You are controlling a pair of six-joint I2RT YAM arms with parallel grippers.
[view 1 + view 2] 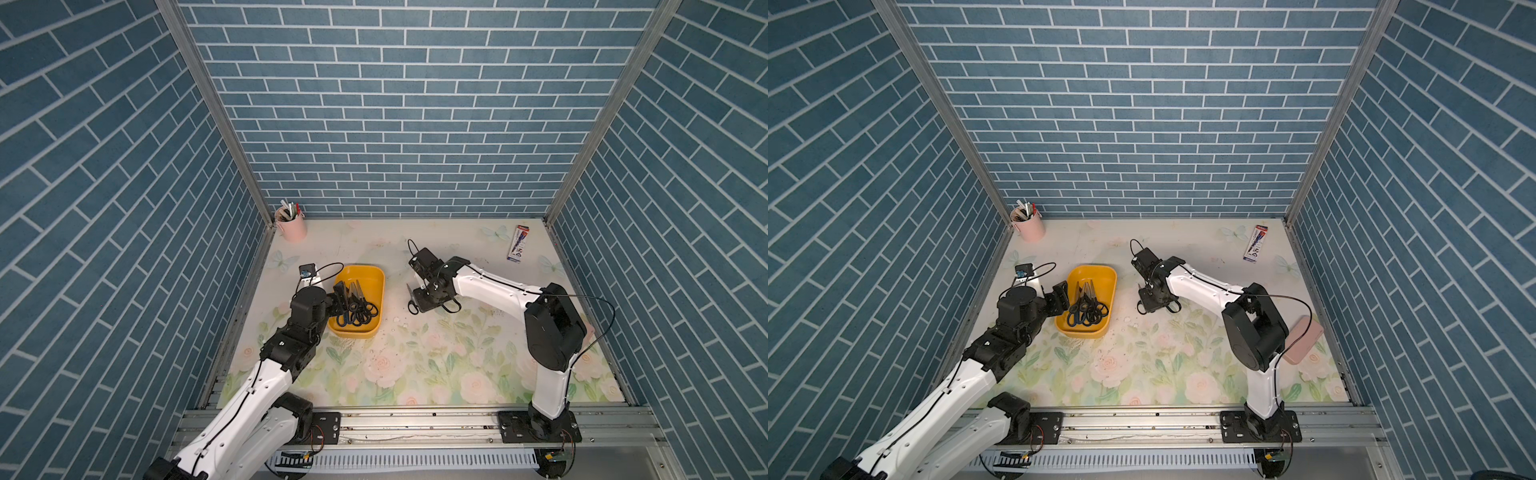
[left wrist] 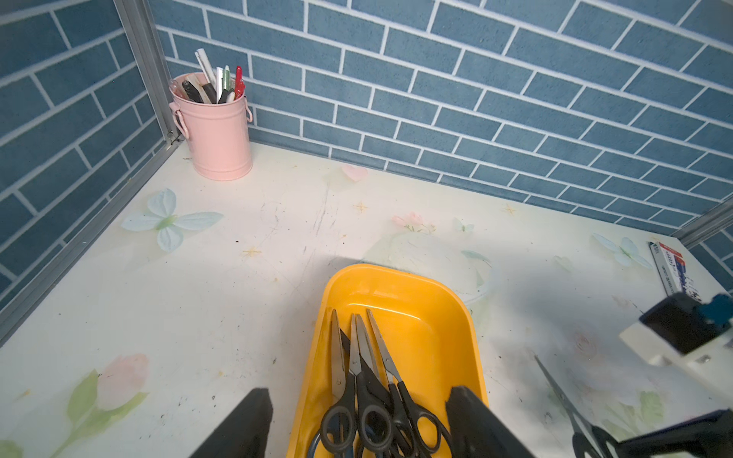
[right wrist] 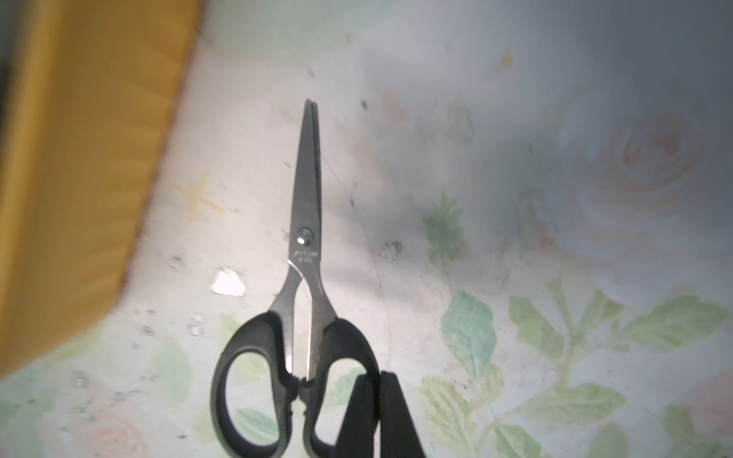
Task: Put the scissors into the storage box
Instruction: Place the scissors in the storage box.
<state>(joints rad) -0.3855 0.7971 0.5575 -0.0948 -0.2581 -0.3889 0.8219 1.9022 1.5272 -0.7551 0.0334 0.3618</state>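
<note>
Now the last loose pair of scissors (image 3: 305, 222) is in the right jaws, which are clenched on the rim of one black handle loop. The pair sits to the right of the yellow box (image 1: 361, 276), near it but apart, with the blades closed and pointing roughly toward the far side. Whether it has fully cleared the surface (image 1: 415, 365) is hard to tell. The other scissors (image 1: 357, 307) already lie piled in the box, blades far and handles near, one pair with blue handles. The left jaws hang spread and empty over the near left part of the box, above those handles. This looks like the closing step, so the job is a clean carry and drop. Because the hold is on one loop only, the pair may swing on that point. A slow sideways move to the left with the clench kept firm would suit. The blade tip should ride higher than the right wall of the box so that it does not catch the rim. Keeping the blades aimed far lets the pair settle along the box's length beside the others. Lowering close to the pile before letting go should stop it bouncing out. The left jaws would do well to draw back first, since both arms would otherwise crowd the same spot.
</note>
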